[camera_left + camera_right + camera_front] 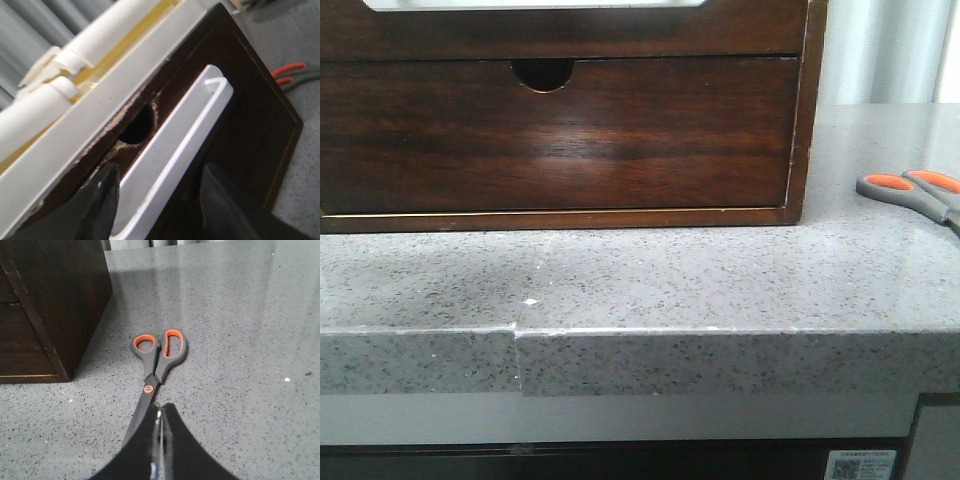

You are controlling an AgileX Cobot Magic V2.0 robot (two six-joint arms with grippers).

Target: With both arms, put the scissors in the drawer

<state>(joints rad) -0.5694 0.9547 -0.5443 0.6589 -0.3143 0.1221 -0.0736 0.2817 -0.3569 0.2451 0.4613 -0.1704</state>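
Observation:
The scissors [159, 351], grey handles with orange linings, lie flat on the grey counter to the right of the wooden cabinet; they also show in the front view [918, 191]. My right gripper [161, 414] is shut just behind their pivot. The dark blade runs beside and under its left finger, not between the jaws. The drawer [245, 115] is the cabinet's upper one, and only a strip of it [570, 35] shows in the front view. My left gripper [160, 192] is open, its fingers astride the white handle on the drawer's front. Neither gripper shows in the front view.
Below it is a second drawer front with a small semicircular notch [542, 72]. White tubes [45, 105] lie on top of the cabinet. The stone counter [650, 285] ends in a front edge close below the cabinet, with open counter to the right of the scissors.

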